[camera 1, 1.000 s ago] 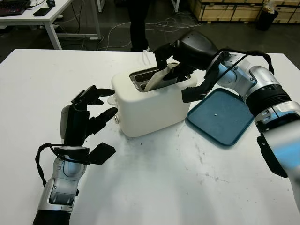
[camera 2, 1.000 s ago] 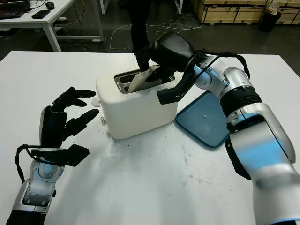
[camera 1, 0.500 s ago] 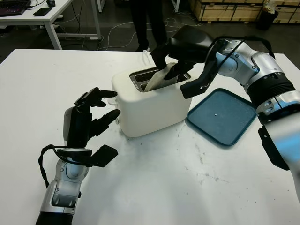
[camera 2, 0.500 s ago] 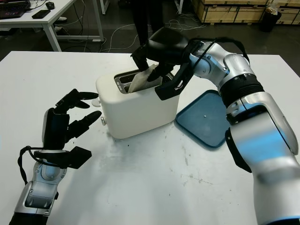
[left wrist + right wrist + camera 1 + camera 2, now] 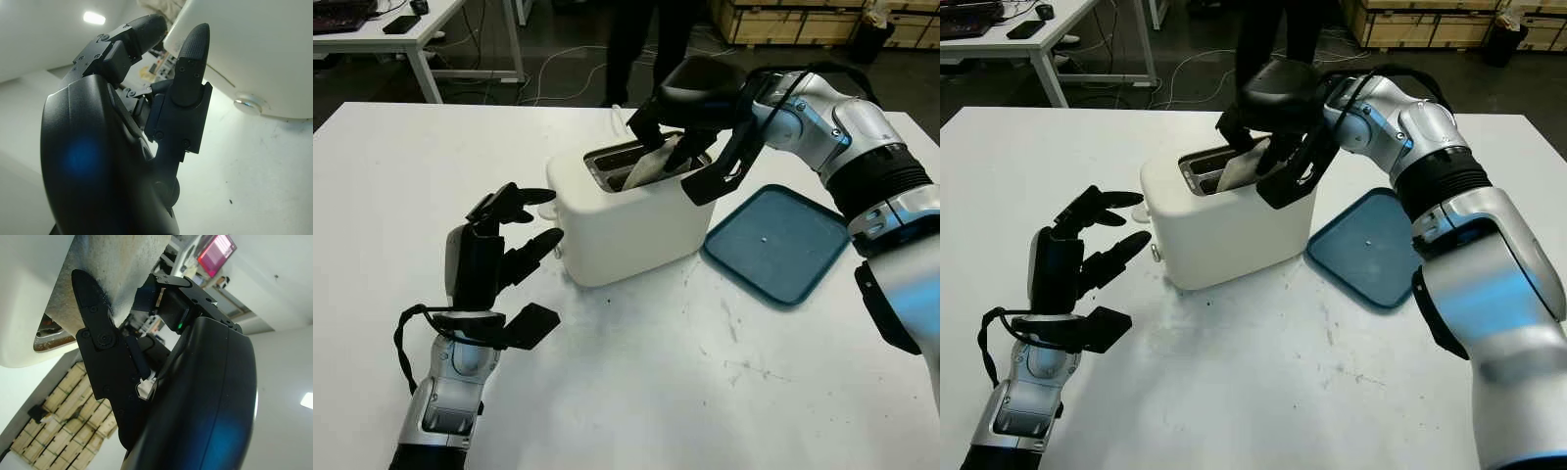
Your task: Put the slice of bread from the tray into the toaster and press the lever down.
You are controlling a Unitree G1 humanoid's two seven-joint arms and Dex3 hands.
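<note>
Toaster (image 5: 628,217) stands near mid-table, white, two slots on top. Bread (image 5: 651,164) sits tilted in the slot nearer the tray, its lower part inside, its upper part above the slot rim. Right hand (image 5: 677,147) is over the toaster top, fingers clamped on the upper part of the bread; one finger (image 5: 713,176) hangs down over the toaster's side wall facing the tray. In the right wrist view a finger (image 5: 98,333) lies against the pale slice beside the slot opening.

Tray (image 5: 775,242), blue, lies flat on the table just beside the toaster, on the robot's right.

Left hand (image 5: 499,245) is raised off the table near the toaster's left end, holding nothing, fingers uncurled and pointing toward the toaster's end wall. In the left wrist view a fingertip (image 5: 194,39) is very close to that wall; contact cannot be confirmed. A small metal knob (image 5: 251,104) shows low on the wall. Lever position cannot be determined.

Table (image 5: 636,392) white, lightly scuffed. A person's legs (image 5: 651,34) stand behind its far edge.
</note>
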